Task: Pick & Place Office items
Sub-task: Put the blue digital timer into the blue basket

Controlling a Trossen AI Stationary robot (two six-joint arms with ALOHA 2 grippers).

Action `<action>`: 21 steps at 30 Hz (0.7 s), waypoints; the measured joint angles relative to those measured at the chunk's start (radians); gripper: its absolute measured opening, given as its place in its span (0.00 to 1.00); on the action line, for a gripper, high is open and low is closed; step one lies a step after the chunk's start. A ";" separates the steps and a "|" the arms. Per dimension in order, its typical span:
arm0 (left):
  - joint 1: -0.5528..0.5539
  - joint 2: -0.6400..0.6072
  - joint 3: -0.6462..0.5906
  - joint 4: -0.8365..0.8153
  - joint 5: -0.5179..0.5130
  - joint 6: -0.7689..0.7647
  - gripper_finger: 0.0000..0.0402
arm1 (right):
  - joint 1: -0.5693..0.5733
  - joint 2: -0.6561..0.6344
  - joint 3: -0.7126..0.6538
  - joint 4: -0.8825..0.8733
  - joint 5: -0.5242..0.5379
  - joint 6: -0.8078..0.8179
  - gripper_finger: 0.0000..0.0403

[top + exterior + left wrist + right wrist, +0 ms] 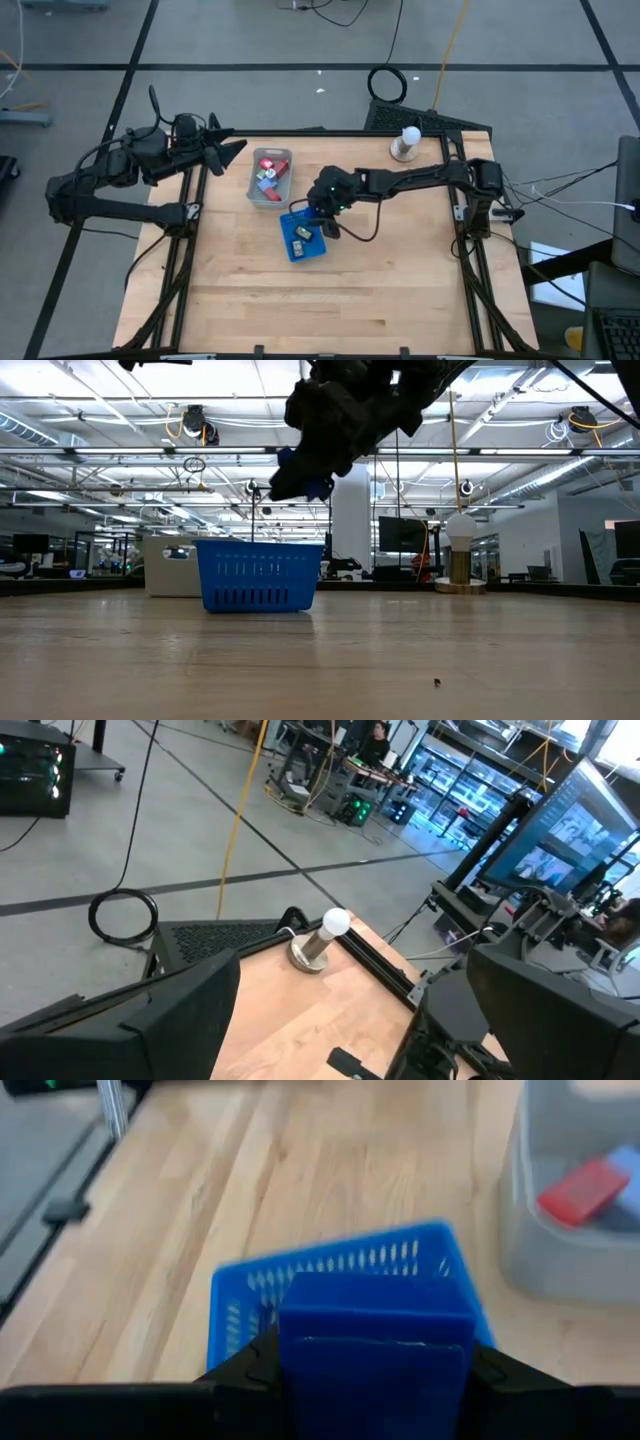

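My right gripper [322,205] hangs over the blue basket [305,242], shut on a dark blue block [375,1345]. The low view shows it well above the basket [260,575]. The basket stands on the table and holds a couple of small pieces [302,234]. The grey tray [254,190] sits beside it toward the far left, with a red piece [583,1188], a pale blue piece [625,1165] and others inside. My left gripper [225,150] waits open at the far left edge, touching nothing. My right gripper pinches the dark blue block between its two fingers, one on each side face [290,1360]. The fingers come from above, slanting down toward the table's left. The block is lifted clear, above the basket's far wall [330,1265]; a blue bit shows at the fingertips [318,487].
A white knob on a round base [407,145] stands at the far edge, right of centre, also seen in the left wrist view [322,938]. Black frame rails border the table. Bare wood lies on the near half of the table [330,310].
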 joint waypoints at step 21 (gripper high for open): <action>0.000 0.000 0.000 0.000 -0.025 -0.003 0.98 | -0.005 0.128 0.000 0.210 0.003 0.111 0.33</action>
